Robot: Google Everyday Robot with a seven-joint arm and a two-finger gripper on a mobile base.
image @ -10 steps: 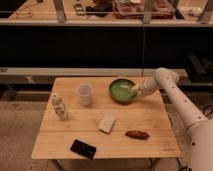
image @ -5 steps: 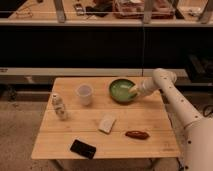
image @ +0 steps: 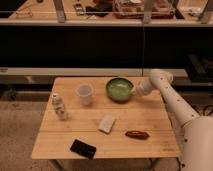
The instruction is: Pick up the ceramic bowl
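Wooden and pale, the table (image: pixel 60 142) stands on a speckled floor before a long dark shelving unit (image: pixel 75 50), whose top shelf carries clutter too dim to name. At the table's far right, the gripper (image: pixel 134 90) meets the right rim of the ceramic bowl (image: pixel 119 88), reaching in from the white arm (image: pixel 172 102) that slants up from the lower right corner. Whether it has closed on the rim or only rests against it cannot be told.

That green bowl sits near the far edge, right of centre, upright on the wood. Just to its left, close but apart, stands a translucent white cup (image: pixel 85 94). Farther left, near the left edge, is a small pale bottle-like object (image: pixel 59 106) (its details are unclear). Toward the middle lies a flat whitish packet (image: pixel 106 123), and right of it, nearer the front, a reddish-brown elongated item (image: pixel 137 134). A flat black object (image: pixel 83 148) lies close to the front edge, left of centre.

Nothing stands between the arm and the bowl; the strip of table right of the bowl holds only the arm. Bare wood separates the bowl from the packet and the reddish item in front of it, while the cup is its nearest neighbour.
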